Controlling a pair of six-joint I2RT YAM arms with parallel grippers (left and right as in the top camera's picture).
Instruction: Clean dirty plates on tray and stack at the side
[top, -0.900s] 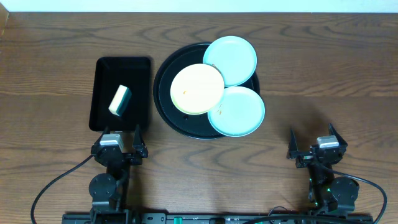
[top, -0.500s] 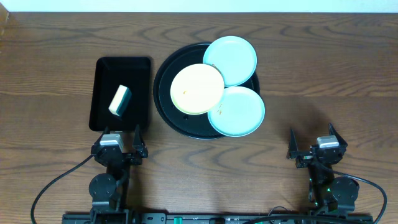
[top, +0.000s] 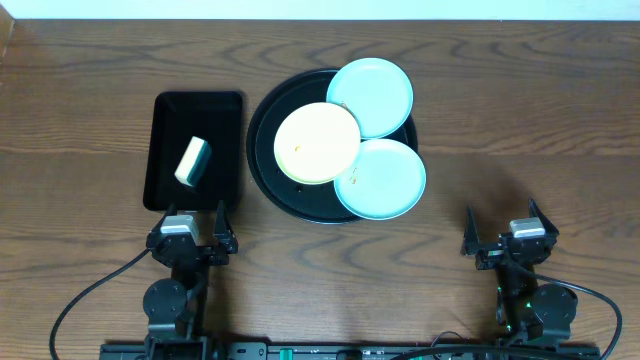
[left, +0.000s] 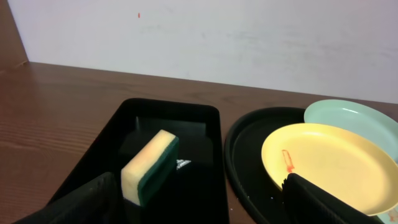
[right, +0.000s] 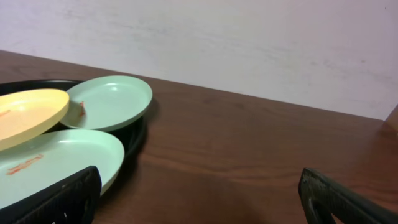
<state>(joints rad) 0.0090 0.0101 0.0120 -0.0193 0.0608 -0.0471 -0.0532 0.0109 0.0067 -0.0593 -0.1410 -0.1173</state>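
We see nothing changed from the earlier frames. Our left gripper (top: 193, 212) and right gripper (top: 500, 215) stay parked near the table's front edge, both spread wide and empty. On the round tray (top: 262, 120), the yellow plate (top: 317, 143) overlaps the far mint plate (top: 370, 97) and the near mint plate (top: 380, 179). The sponge (top: 192, 161) lies in the rectangular tray (top: 165, 110).

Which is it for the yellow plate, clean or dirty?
Dirty. The yellow plate has an orange smear near its left edge, clear in the left wrist view.

no readable text, labels or numbers anywhere
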